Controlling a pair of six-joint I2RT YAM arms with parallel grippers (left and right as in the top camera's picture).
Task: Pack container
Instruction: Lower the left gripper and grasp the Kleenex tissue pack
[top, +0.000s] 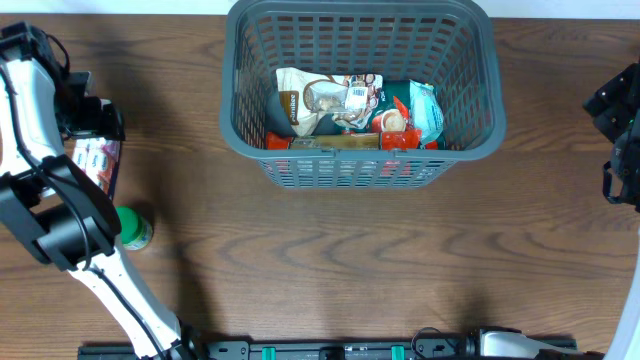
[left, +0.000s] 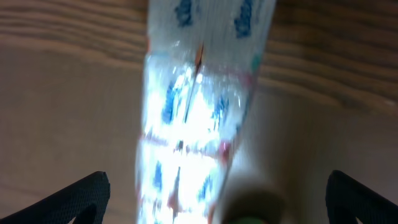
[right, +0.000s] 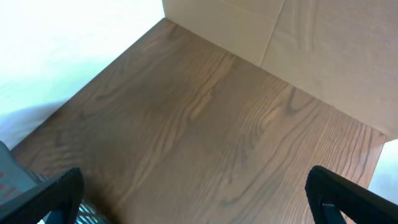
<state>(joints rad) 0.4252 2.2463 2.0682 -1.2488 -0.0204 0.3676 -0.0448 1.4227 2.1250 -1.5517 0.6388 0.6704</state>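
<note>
Dark grey slotted plastic basket (top: 352, 172) holds snack packets (top: 330, 100). Left pincer (left: 221, 199) wide over a clear printed plastic packet (left: 199, 124) on the wooden bench (top: 350, 260); right pincer (right: 199, 202) wide, empty.

Soft, even room light on the table (top: 330, 260), a dim shadow beside the left arm (top: 30, 110). Just ahead of the left claw (left: 217, 199) the clear packet (left: 193, 124) is out of focus and glaring white; left of the right claw (right: 199, 199) a white surface (right: 56, 43) is blown out

Container (top: 362, 90): dark grey slotted basket, stood upright at table's far centre, several snack packets (top: 330, 102) lying inside.
</note>
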